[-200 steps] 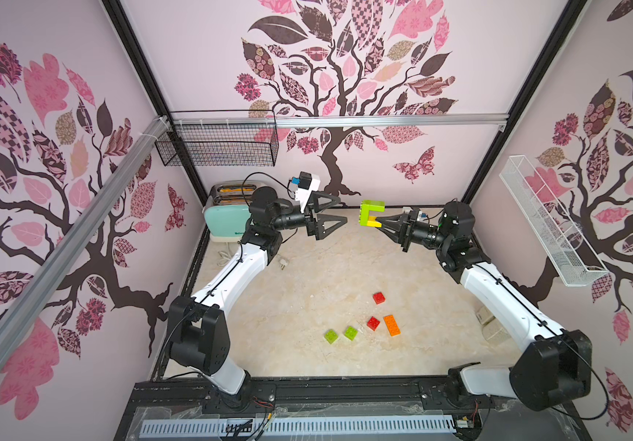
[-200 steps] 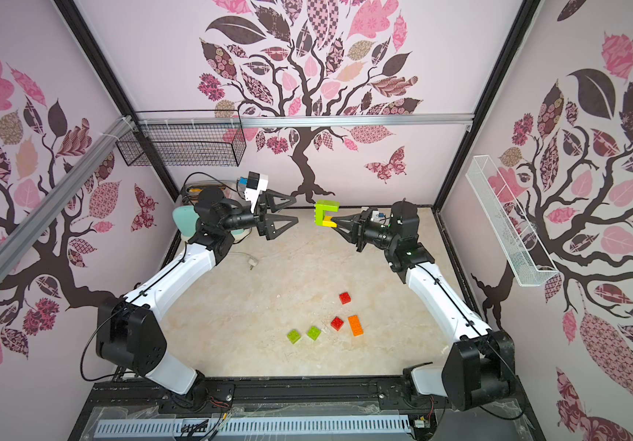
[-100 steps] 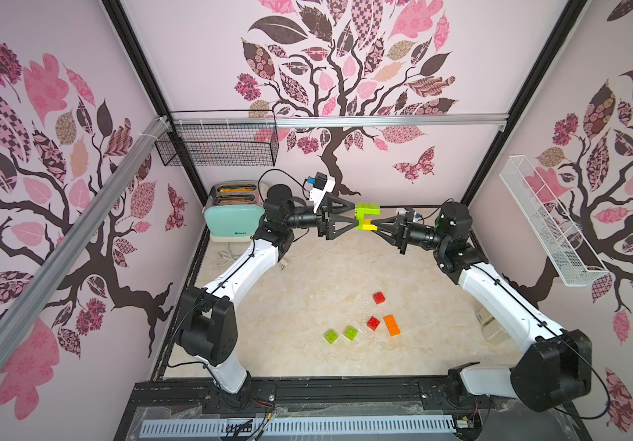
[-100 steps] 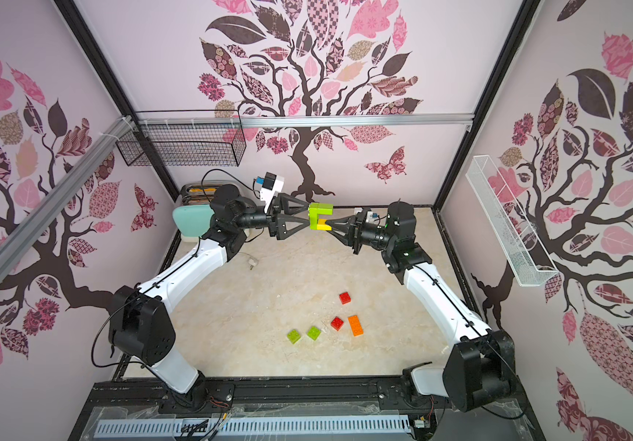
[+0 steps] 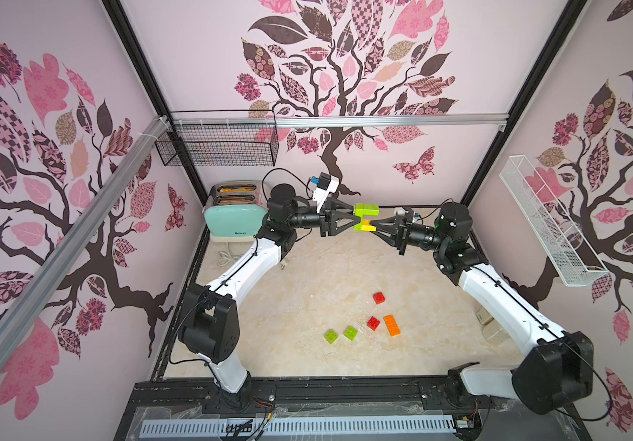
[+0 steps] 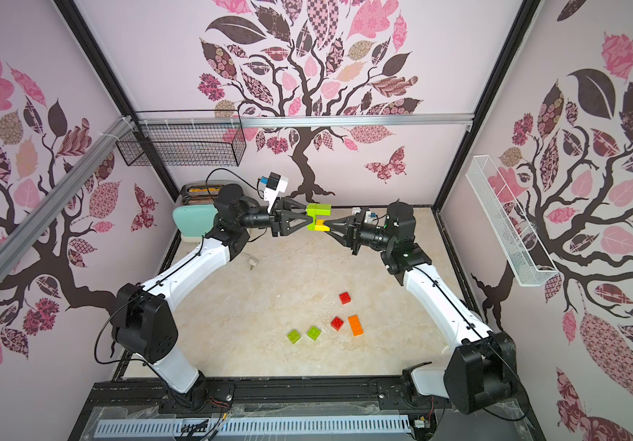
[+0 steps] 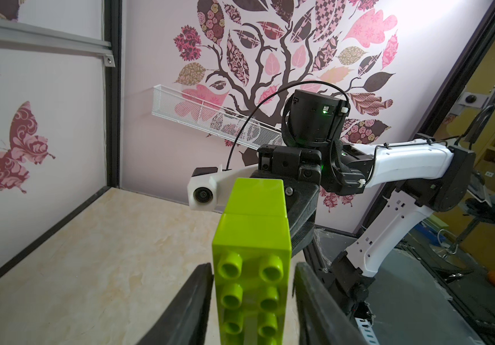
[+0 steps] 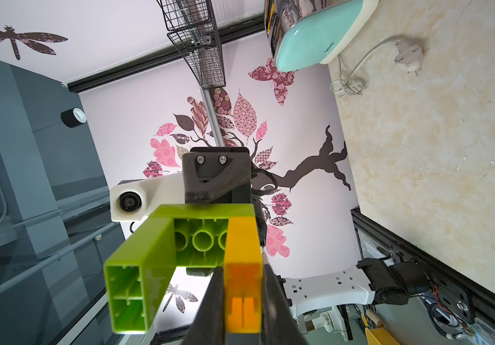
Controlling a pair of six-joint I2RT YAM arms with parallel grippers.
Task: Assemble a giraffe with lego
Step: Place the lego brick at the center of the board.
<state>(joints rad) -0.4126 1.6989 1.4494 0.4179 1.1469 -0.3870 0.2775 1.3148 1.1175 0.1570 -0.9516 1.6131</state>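
Part-built giraffe (image 5: pixel 364 218) held in mid-air, far centre, above the table (image 5: pixel 307 267).
My right jaws clench its yellow brick (image 8: pixel 242 245); my left jaws, wide open a second ago, are now closing around its green end (image 7: pixel 252 239), so a handover looks likely. Five loose bricks (image 5: pixel 373 323) lie near.

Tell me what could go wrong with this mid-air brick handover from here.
1. The part-built giraffe hangs high above the table. The right gripper pinches only its yellow brick, so a pull may pop that joint.
2. The left gripper flanks the long green brick. If that grip is loose when the right lets go, the piece drops.
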